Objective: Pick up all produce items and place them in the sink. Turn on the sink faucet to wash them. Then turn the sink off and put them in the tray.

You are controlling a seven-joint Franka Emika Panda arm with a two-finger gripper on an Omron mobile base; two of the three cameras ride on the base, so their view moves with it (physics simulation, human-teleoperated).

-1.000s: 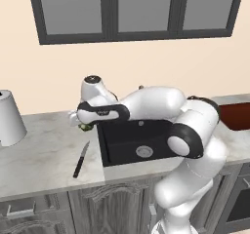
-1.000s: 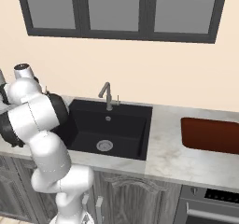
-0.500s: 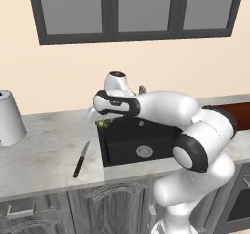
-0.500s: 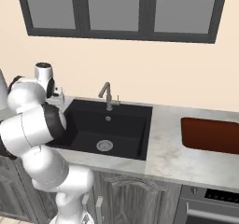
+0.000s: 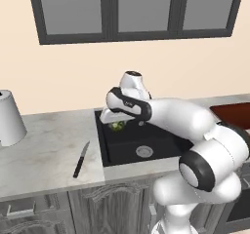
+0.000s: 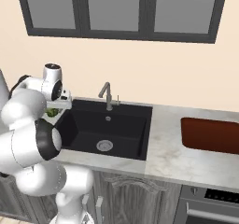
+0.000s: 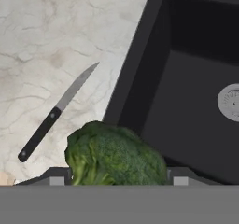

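Note:
The broccoli floret (image 7: 112, 157) is clamped between my gripper (image 7: 116, 178), whose fingers (image 7: 56, 177) are shut on it. It hangs above the left rim of the black sink (image 7: 196, 87), with the silver drain (image 7: 231, 101) off to one side. From the left base view, the gripper (image 5: 117, 122) holds the broccoli (image 5: 117, 126) over the left back part of the sink (image 5: 161, 143). In the right base view the broccoli (image 6: 51, 112) peeks out under the gripper (image 6: 55, 109), left of the sink (image 6: 116, 125) and the faucet (image 6: 107, 94). The reddish-brown tray (image 6: 210, 134) lies on the counter at the right.
A black-handled knife (image 5: 80, 160) lies on the marble counter left of the sink, also under the hand as the knife (image 7: 56, 113). A white cylinder (image 5: 7, 118) stands at the far left. The tray's corner (image 5: 234, 113) shows behind my arm.
My arm has swung right, carrying the broccoli from above the left counter to the sink's left edge.

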